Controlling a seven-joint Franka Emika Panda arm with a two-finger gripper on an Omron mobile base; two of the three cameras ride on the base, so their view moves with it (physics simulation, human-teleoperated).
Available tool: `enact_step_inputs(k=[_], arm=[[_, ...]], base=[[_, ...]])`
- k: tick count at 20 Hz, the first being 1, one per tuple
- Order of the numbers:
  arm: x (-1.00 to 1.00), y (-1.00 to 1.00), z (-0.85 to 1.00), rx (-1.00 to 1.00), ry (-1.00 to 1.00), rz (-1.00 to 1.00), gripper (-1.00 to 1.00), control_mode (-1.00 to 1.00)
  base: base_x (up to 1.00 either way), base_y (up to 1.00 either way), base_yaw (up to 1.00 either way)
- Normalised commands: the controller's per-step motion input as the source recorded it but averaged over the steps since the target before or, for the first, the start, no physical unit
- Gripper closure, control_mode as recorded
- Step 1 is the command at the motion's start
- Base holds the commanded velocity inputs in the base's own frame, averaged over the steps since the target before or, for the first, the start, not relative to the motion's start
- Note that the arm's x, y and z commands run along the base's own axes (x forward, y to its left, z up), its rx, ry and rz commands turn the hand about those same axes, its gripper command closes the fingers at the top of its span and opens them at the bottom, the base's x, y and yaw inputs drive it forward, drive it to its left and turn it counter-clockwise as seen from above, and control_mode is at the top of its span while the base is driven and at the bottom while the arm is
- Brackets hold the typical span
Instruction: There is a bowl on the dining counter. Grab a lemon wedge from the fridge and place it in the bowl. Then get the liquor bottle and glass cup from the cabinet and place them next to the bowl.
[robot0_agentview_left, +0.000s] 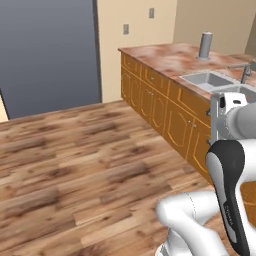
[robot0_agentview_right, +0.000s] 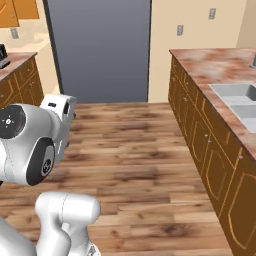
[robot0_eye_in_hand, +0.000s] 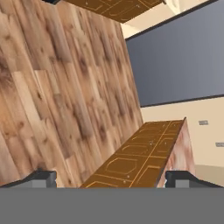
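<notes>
In the left base view, a room door is seen at the far left as a tall, flat, dark grey front with no marks on it, shut. It is set against a cream wall on which two small grey outlets (robot0_agentview_left: 126, 29) are mounted. A wooden plank floor (robot0_agentview_left: 75, 150) lies between it and the robot. To the right, a long surface (robot0_agentview_left: 170, 55) with a reddish marbled top runs from far to near over a row of orange-brown cabinet doors (robot0_agentview_left: 165, 110). An upright grey cylinder (robot0_agentview_left: 205, 45) stands at its far end, and a grey sink (robot0_agentview_left: 210, 80) with a tap (robot0_agentview_left: 245, 72) is sunk into it nearer by. The white arm (robot0_agentview_left: 230, 165) rises at the near right, beside this surface.

In the right base view, the room door stands far ahead at centre left, with the surface (robot0_agentview_right: 215, 65) on the right.

In the hand view, the tool (robot0_eye_in_hand: 113, 181) is seen with its two dark tips set wide apart and nothing between them. The view is rolled: the floor (robot0_eye_in_hand: 52, 87) is on the left, the cabinet doors (robot0_eye_in_hand: 144, 153) lie between the tips, and the room door is well apart from the tool, at the upper right.
</notes>
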Motion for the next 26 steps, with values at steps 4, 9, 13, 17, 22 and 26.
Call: enact_step_inputs(k=[4,9,13,17,22,26], arm=[[0.00,0.00,0.00,0.00,0.00,0.00,-1.00,1.00],[0.00,0.00,0.00,0.00,0.00,0.00,-1.00,1.00],[0.00,0.00,0.00,0.00,0.00,0.00,-1.00,1.00],[0.00,0.00,0.00,0.00,0.00,0.00,-1.00,1.00],[0.00,0.00,0.00,0.00,0.00,0.00,-1.00,1.00],[0.00,0.00,0.00,0.00,0.00,0.00,-1.00,1.00]], base=[[1.00,0.36,0.00],[1.00,0.30,0.00],[1.00,0.18,0.00],[1.00,0.23,0.00],[1.00,0.13,0.00],[1.00,0.08,0.00]])
